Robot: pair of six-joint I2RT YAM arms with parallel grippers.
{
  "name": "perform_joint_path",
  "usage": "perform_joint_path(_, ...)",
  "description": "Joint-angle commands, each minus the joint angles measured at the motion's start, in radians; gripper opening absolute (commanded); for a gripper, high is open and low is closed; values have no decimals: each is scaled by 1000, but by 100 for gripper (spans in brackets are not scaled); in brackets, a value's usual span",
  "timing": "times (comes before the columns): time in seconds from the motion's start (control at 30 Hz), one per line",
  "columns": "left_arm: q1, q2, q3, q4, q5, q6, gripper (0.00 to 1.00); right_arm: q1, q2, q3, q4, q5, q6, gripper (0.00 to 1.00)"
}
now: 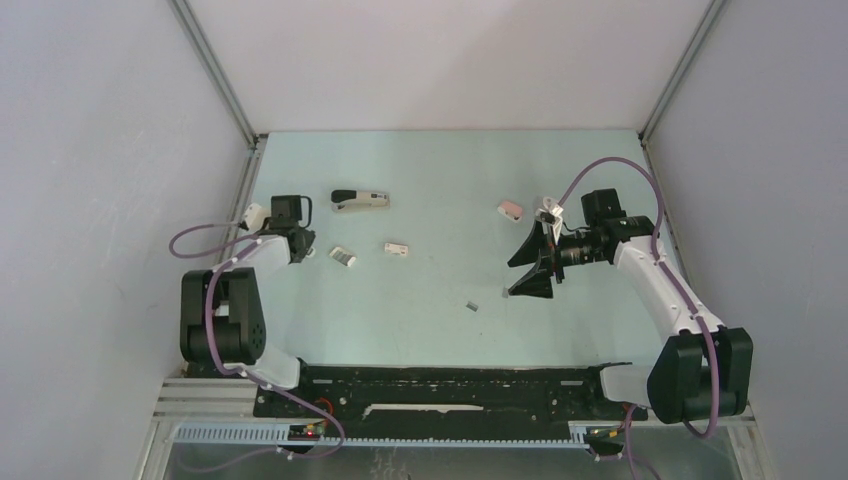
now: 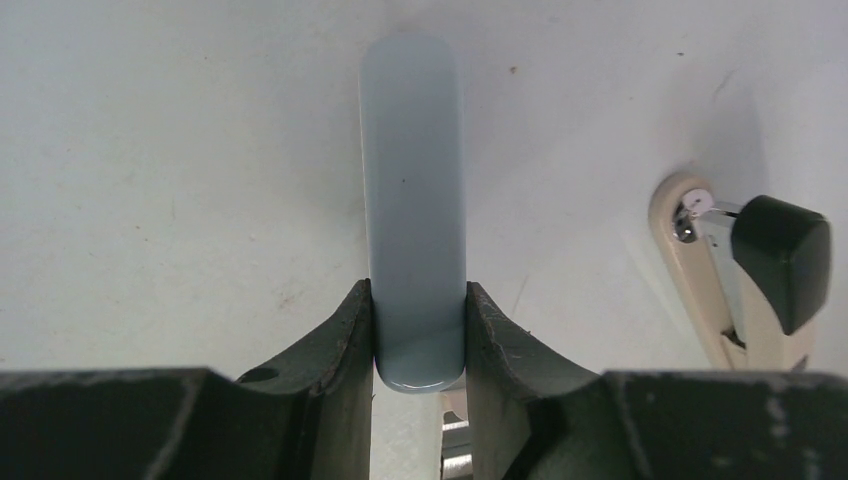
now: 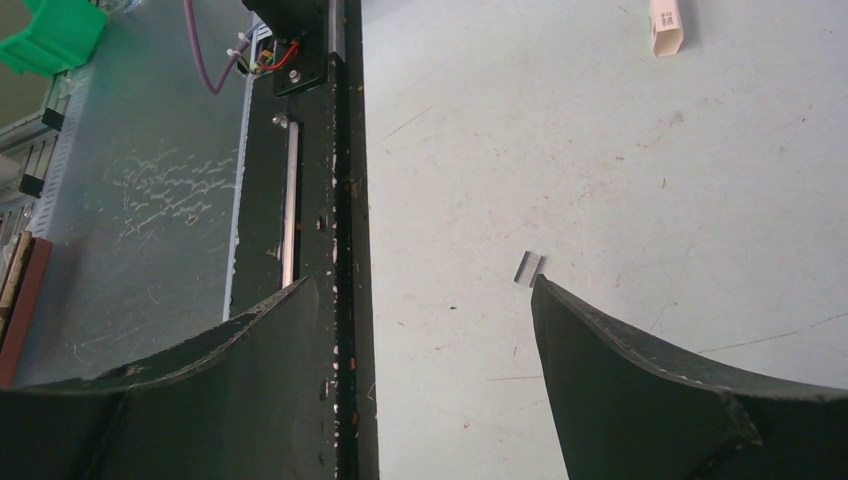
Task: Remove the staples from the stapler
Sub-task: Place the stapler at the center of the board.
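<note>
The left gripper (image 2: 418, 300) is pinching its fingers on a pale blue-grey bar (image 2: 412, 180), whose identity the pictures are not showing. The stapler (image 1: 360, 201) is lying closed on the table (image 1: 440, 170), just beyond and to the right of that gripper, with its long axis running roughly across the table. The left arm is therefore sitting much the nearer to it.

Further right, a short strip of the staples (image 3: 528, 267) is lying loose on the table, well apart from the stapler. The right gripper (image 3: 425, 290) is hanging with its fingers spread wide. The strip is sitting just beyond one fingertip rather than centred in the gap. Any pick would likely be needing a small sideways shift first.
</note>
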Motion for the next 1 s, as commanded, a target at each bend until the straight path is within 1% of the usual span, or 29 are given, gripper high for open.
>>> perform_joint_path(0.0, 20, 34, 71, 0, 7, -27, 15, -5, -28, 23, 6, -23, -1, 88)
perform_joint_path(0.07, 24, 46, 74, -6, 17, -30, 21, -7, -30, 22, 7, -23, -1, 88)
perform_joint_path(0.1, 27, 49, 75, -7, 24, -30, 25, -9, -32, 23, 6, -24, -1, 88)
perform_joint_path(0.17, 29, 47, 75, -10, 32, -29, 40, -12, -33, 22, 5, -26, -1, 88)
perform_joint_path(0.27, 31, 28, 75, -24, 33, -27, 66, -16, -35, 23, 4, -29, -1, 88)
perform_joint_path(0.37, 30, -16, 65, -33, 30, -25, 78, -21, -40, 23, 3, -30, -3, 88)
perform_joint_path(0.47, 31, -70, 47, -41, 28, -26, 85, -28, -48, 23, 3, -30, -3, 88)
perform_joint_path(0.73, 31, -270, -32, -65, 29, -32, 97, -46, -65, 23, 0, -31, -7, 88)
perform_joint_path(0.83, 31, -340, -64, -65, 52, -35, 100, -52, -68, 22, -1, -34, -8, 88)
perform_joint_path(0.97, 31, -414, -91, -65, 97, -37, 100, -60, -71, 23, -3, -38, -12, 88)
